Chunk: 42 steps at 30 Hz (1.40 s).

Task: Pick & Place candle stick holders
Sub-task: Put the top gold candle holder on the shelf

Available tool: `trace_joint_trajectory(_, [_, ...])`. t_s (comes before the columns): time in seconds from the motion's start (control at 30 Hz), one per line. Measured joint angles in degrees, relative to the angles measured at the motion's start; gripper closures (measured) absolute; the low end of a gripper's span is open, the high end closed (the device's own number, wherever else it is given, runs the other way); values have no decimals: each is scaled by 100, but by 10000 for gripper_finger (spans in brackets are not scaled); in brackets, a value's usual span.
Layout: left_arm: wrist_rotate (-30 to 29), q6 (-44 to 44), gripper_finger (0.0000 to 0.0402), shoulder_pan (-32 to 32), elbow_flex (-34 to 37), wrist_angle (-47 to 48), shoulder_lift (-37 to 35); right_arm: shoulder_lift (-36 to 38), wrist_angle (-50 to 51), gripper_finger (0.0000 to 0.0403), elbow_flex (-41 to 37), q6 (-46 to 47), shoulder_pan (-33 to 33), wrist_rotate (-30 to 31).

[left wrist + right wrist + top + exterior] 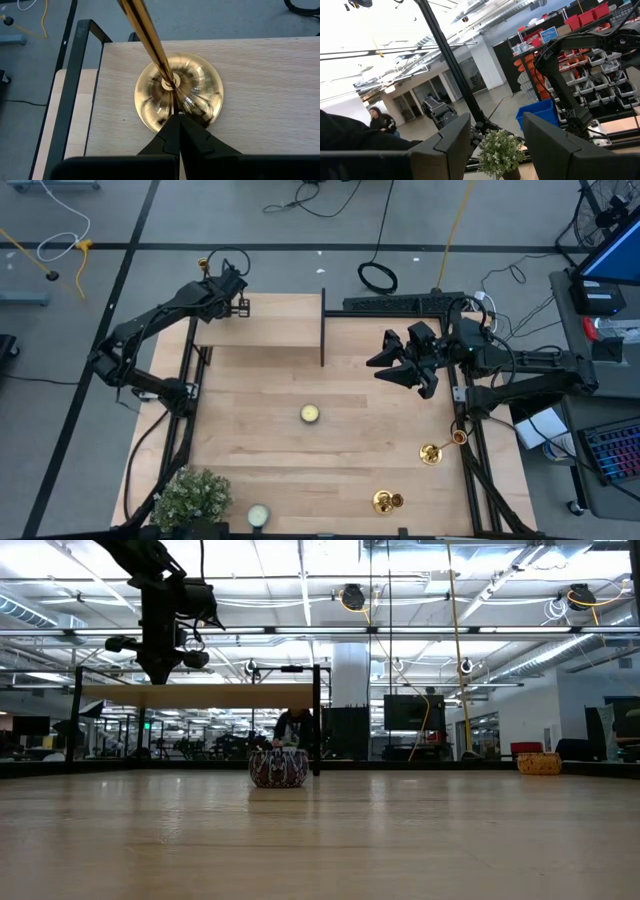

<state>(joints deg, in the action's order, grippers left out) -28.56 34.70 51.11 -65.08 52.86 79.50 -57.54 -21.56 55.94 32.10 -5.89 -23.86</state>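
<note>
Brass candle stick holder [172, 92] stands on the raised shelf [260, 85] near its far left corner, just beside the edge; the left gripper [179, 120] is clenched shut, its tips at the base, holding nothing. Right gripper [405, 365] waits parted and empty mid-table. Risk: a nudge from the shut fingers could topple the tall stem off the shelf edge.

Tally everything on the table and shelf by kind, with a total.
Gold candle stick holders: 3
Small round candles: 3
Potted plant: 1
Total: 7
</note>
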Motion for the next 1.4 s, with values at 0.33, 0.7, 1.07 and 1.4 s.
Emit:
trace_joint_trajectory(0.33, [-2,2,401,35,0,-43,0,0,2,225,1,0,0,0])
trace_joint_trajectory(0.7, [-7,4,401,64,0,-92,0,-1,4,225,2,-2,0,0])
trace_joint_trajectory(1.07, [-2,4,401,101,0,-221,0,1,7,225,2,-2,0,-2])
trace_joint_trajectory(1.4, [0,0,402,130,0,-221,0,0,18,225,2,-24,0,-2])
